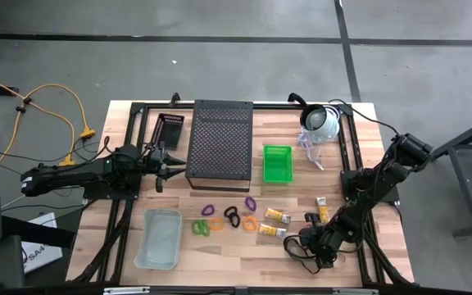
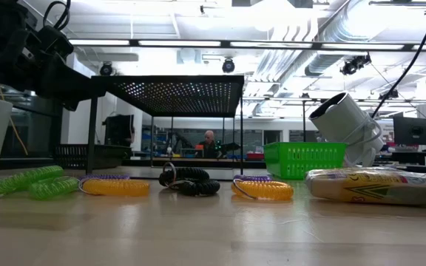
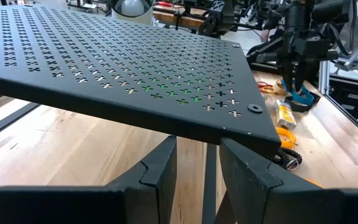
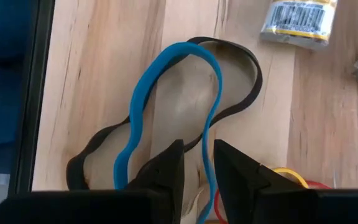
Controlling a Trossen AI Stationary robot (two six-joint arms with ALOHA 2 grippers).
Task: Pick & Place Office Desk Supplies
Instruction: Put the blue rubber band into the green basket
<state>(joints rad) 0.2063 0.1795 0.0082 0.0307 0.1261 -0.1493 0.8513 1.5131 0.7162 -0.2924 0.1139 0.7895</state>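
Purple (image 1: 206,211), green (image 1: 200,228), orange (image 1: 217,223) and black (image 1: 232,216) coil loops lie in a row near the front edge, with yellow-and-white packets (image 1: 277,215) to their right. My right gripper (image 1: 295,246) points down over a blue rubber band (image 4: 166,68) lying on a black one (image 4: 247,87). Its fingers are narrowly open on either side of one blue strand (image 4: 215,118). My left gripper (image 1: 164,160) is open beside the black perforated stand (image 1: 220,139), with a stand leg (image 3: 210,168) between its fingers.
A clear tray (image 1: 159,238) sits at the front left and a green basket (image 1: 277,162) right of the stand. A small black basket (image 1: 169,127) is at the back left. A white dome device (image 1: 322,121) with a cable is at the back right. A black frame runs around the table.
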